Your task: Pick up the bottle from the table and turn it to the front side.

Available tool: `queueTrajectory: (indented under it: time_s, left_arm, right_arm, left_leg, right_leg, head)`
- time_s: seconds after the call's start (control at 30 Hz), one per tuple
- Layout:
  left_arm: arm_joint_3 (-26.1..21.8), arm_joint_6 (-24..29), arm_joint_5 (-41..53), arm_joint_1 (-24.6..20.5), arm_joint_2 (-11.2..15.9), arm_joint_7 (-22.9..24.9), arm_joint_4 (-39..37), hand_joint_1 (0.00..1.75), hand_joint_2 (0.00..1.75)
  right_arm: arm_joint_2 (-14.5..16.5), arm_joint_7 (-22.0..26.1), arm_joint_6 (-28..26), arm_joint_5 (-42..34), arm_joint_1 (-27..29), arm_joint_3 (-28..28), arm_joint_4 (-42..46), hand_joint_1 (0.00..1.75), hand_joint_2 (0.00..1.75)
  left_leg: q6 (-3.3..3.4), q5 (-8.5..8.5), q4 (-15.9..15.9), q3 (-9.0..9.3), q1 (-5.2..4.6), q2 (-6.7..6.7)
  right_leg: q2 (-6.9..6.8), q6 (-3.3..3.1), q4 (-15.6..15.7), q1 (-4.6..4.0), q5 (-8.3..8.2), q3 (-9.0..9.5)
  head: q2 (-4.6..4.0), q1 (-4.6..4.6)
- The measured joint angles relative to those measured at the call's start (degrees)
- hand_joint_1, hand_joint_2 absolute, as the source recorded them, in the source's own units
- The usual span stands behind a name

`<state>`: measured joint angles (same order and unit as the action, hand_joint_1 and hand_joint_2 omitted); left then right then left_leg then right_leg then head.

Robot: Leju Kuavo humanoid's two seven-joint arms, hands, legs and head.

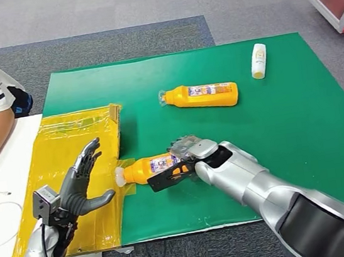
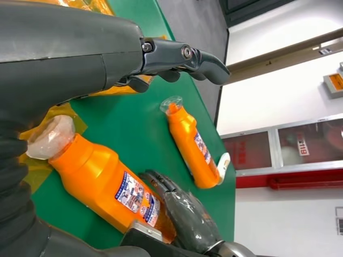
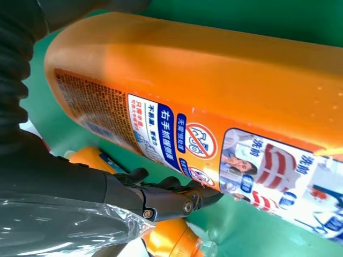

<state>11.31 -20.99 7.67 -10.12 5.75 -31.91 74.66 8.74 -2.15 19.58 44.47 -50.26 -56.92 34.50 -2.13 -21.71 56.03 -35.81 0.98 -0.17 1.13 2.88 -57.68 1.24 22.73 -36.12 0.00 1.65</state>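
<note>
The right robot hand is open beside an orange bottle lying on its side, white cap beside the yellow bag; the left robot hand hangs spread, holding nothing.

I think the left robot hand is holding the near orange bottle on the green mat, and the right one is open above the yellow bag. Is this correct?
No, neither hand is holding a bottle. In the head view the right robot hand is open beside the near orange bottle on the green mat, and the left robot hand is open above the yellow bag.
</note>
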Motion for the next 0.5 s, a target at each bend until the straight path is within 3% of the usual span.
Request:
queueTrajectory:
  time_s: [0.23,0.27,0.37,0.4,0.5]
  left_arm:
    - [0.0,-0.2,-0.1,-0.6,0.1,-0.3,0.0,0.0,1.75]
    - [0.0,-0.2,-0.1,-0.7,0.1,-0.3,0.0,0.0,1.75]
    - [0.0,-0.2,-0.1,-0.9,0.3,-0.4,0.0,0.0,1.75]
    - [0.0,-0.2,-0.1,-0.9,0.3,-0.4,0.0,0.0,1.75]
    - [0.0,-0.2,-0.3,-1.1,0.3,-0.6,0.0,0.0,1.75]
  right_arm:
    - [0.0,0.6,2.5,1.9,-0.7,-0.5,-0.7,0.08,1.75]
    - [0.0,0.6,2.7,2.2,-0.8,-0.7,-0.8,0.25,1.75]
    - [0.0,0.8,3.1,2.5,-1.0,-1.1,-1.0,1.41,1.75]
    - [0.1,0.9,3.1,2.5,-1.1,-1.2,-1.1,1.68,1.75]
    - [0.1,1.1,3.1,2.2,-1.4,-1.6,-1.4,1.75,1.75]
  left_leg:
    - [0.0,0.0,0.0,0.0,0.0,0.0]
    - [0.0,0.0,0.0,0.0,0.0,0.0]
    - [0.0,0.0,0.0,0.0,0.0,0.0]
    - [0.0,0.0,0.0,0.0,0.0,0.0]
    - [0.0,0.0,0.0,0.0,0.0,0.0]
  right_leg:
    - [0.0,0.0,0.0,0.0,0.0,0.01]
    - [0.0,0.0,0.0,0.0,0.0,0.01]
    - [0.0,0.0,0.0,0.0,0.0,0.01]
    - [0.0,0.0,0.0,0.0,0.0,0.01]
    - [0.0,0.0,0.0,0.0,0.0,0.01]
  head:
    - [0.0,0.0]
    - [0.0,-0.01]
    - [0.0,0.0]
    - [0.0,0.0]
    - [0.0,-0.01]
